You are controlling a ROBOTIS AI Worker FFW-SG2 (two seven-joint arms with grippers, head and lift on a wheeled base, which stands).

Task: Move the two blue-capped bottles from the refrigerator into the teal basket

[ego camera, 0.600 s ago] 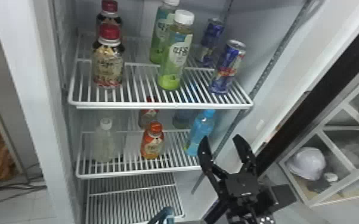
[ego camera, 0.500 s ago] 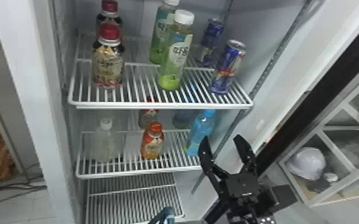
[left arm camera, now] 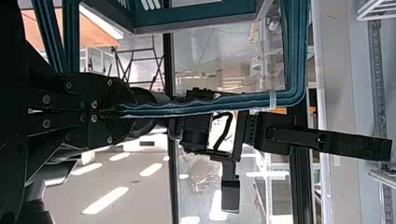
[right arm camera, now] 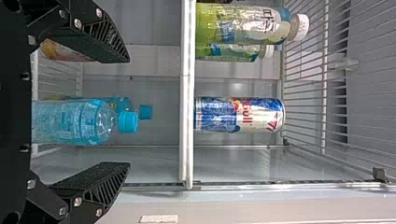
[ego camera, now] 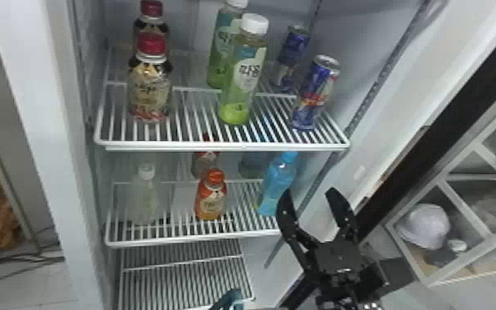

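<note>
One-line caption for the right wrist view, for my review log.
Right gripper open before the front blue-capped bottle, another behind it.

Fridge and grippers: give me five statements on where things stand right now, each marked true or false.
1. The front blue-capped bottle and the rear blue-capped bottle are in the refrigerator. True.
2. The right gripper is shut on the front blue-capped bottle. False: its fingers are open.
3. The front can and the rear can are on the upper shelf. True.
4. In the head view, the front red-capped bottle is right of both cans. False: it is left of them.
5. The left gripper is shut on the teal basket's handle. True.
</note>
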